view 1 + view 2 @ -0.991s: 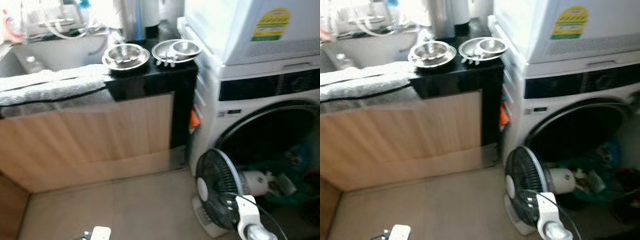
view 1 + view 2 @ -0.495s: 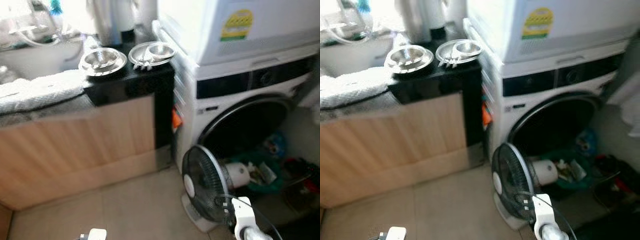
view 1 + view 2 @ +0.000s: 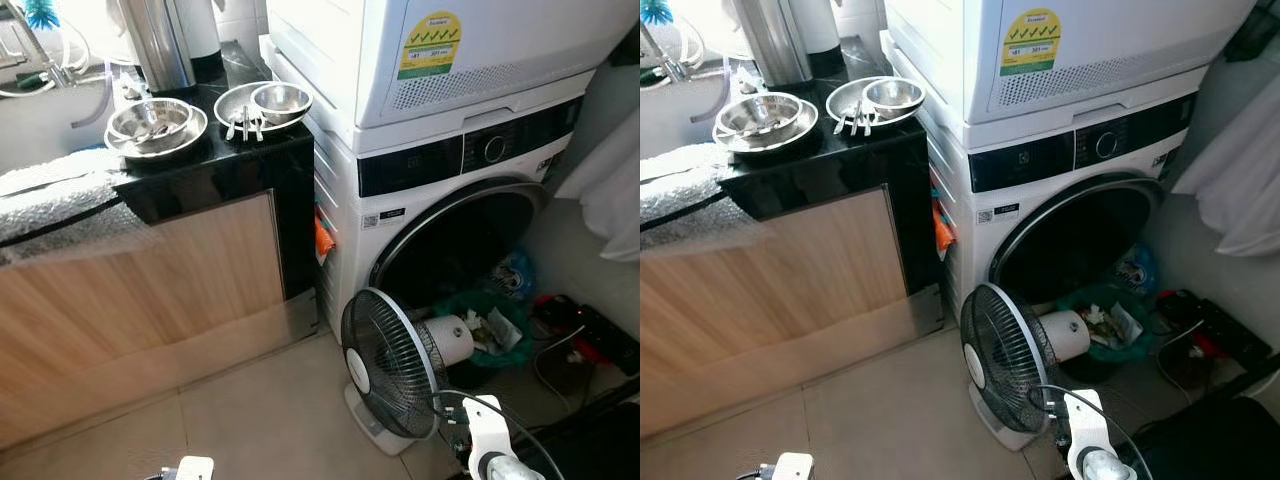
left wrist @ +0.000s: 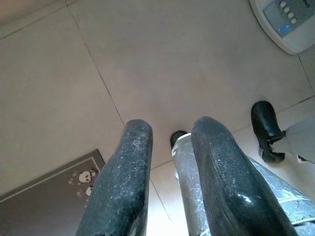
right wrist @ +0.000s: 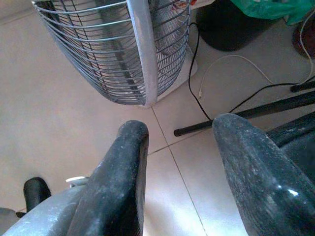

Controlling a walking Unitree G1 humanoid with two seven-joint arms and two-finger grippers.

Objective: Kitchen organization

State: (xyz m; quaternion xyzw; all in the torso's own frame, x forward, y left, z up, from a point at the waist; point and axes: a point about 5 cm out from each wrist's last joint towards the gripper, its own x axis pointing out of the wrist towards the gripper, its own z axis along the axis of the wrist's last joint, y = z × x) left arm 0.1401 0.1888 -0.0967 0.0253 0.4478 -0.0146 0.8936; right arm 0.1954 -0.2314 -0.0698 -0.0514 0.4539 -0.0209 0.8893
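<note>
On the black counter (image 3: 215, 160) beside the washing machine (image 3: 430, 190) sit the things I take to be my job: two sets of steel dishes. The bowl (image 3: 155, 122) farther from the washing machine rests on a plate and has something small and metal lying in it; I can't tell what. The plate (image 3: 243, 108) nearer the washing machine carries a smaller bowl (image 3: 281, 98) and what look like forks (image 3: 243, 127) at its front edge.

I judge this steel as light, stiff and slick. Nothing here shatters, but stacked pieces will slide and clatter if tipped. My pick would be a pinch across a rim, kept level, bowl lifted off its plate first. The forks are thin and flat against the plate, awkward for long fingers.

Behind the dishes stands a tall steel canister (image 3: 155, 45). Down in front of the washing machine stands a fan (image 3: 385, 365), and a green bag of clutter (image 3: 485, 320) sits in a black bin on the floor.

Both arms hang low, well below the counter. My left gripper (image 4: 170, 172) points at the floor tiles, fingers parted a little, gripping nothing. My right gripper (image 5: 179, 167) hangs near the fan, fingers spread wider, also empty.
</note>
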